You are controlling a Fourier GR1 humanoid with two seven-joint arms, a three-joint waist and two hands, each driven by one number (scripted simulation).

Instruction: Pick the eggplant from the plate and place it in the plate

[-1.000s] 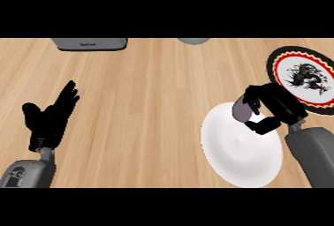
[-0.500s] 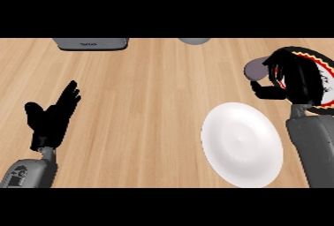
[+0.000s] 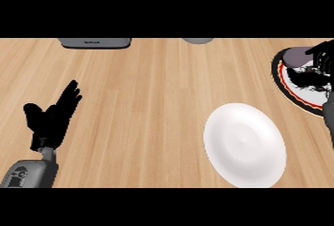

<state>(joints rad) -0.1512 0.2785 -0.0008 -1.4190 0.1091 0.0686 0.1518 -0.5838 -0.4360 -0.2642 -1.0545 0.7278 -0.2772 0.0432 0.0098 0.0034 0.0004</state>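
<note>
Since a second ago the robot's right hand [image 3: 321, 56] has travelled from above the plain white round plate [image 3: 244, 145] up and to the right, and it now hangs at the view's right edge over the round patterned plate with a red and black rim [image 3: 282, 81]. Its black fingers look curled round the dull purple-grey eggplant [image 3: 299, 54], which shows just left of them, over the patterned plate's far edge. Whether the eggplant already touches that plate cannot be told.

I judge the carry as nearly done and the placing step as in hand. The next move calls for lowering the eggplant onto the patterned plate's middle and only then uncurling the fingers, so that it does not roll off the rim.

The eggplant is a smooth, rounded lump, partly hidden by the hand, and looks likely to roll.

The white plate lies bare on the light wooden counter [image 3: 150, 97]. The left hand [image 3: 53, 117] rests open at the view's left, fingers up.
</note>
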